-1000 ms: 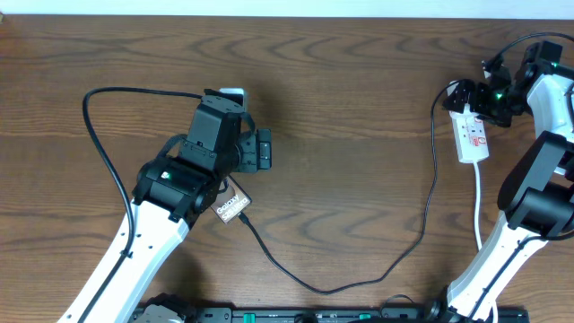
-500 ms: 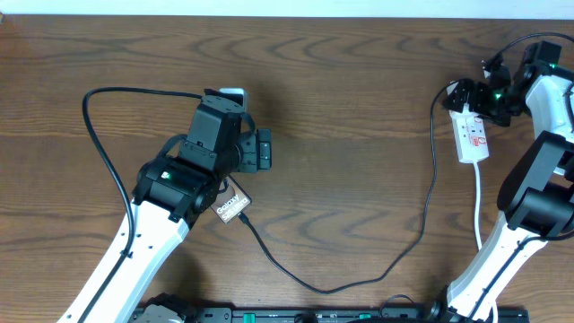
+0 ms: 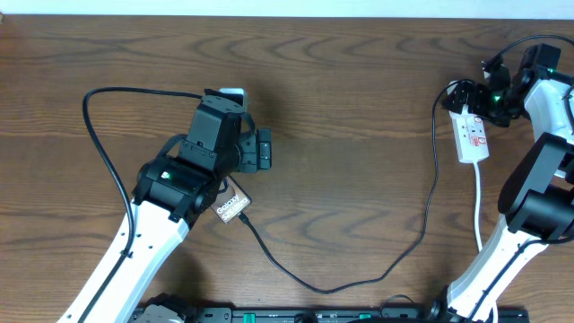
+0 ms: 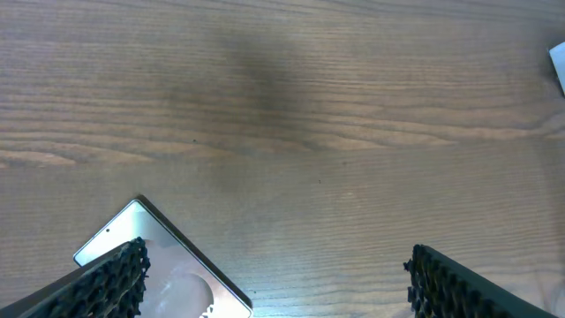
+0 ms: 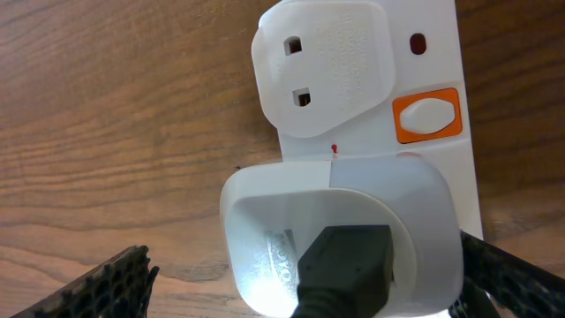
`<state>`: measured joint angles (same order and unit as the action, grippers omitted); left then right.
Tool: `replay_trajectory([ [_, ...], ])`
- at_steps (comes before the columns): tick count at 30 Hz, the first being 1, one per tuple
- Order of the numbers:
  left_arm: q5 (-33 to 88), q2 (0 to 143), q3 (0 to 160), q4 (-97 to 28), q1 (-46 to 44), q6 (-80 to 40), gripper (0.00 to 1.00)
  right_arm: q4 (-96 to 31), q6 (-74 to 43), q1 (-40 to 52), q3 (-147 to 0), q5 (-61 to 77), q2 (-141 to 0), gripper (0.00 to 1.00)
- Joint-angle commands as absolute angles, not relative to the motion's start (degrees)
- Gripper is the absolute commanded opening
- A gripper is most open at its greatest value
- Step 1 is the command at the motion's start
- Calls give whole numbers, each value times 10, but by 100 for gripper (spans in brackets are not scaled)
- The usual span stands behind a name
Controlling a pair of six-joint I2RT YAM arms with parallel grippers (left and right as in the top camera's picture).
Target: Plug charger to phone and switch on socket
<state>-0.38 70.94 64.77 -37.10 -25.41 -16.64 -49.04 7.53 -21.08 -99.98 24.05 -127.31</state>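
Brown wood-grain counter [image 3: 341,108], overhead: the long thin black charger cable [image 3: 359,280] runs from the dark flat Galaxy-lettered phone [image 3: 233,208], half hidden under the left arm [image 3: 143,233], to the white elongated power strip [image 3: 473,139].

Left wrist: the left end effector [image 4: 282,296] hangs wide open and empty over the phone's corner.

Right wrist: the right end effector [image 5: 309,291], fully spread and empty, straddles the white adapter [image 5: 335,212] seated in the strip's outlet, seemingly to reach the orange-rimmed switch [image 5: 426,115].

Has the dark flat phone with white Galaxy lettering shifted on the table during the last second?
No. The phone lies at the same spot against the wooden table and its grain.
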Motion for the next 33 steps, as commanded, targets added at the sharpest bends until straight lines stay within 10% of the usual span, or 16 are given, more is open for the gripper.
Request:
replay_trajectory([
  [1, -11, 707, 649, -373, -255, -161, 92, -519, 44, -180, -971, 275, -1305, 99],
  [33, -11, 707, 649, -373, -255, -161, 92, -594, 35, -192, -1106, 135, -1304, 99],
])
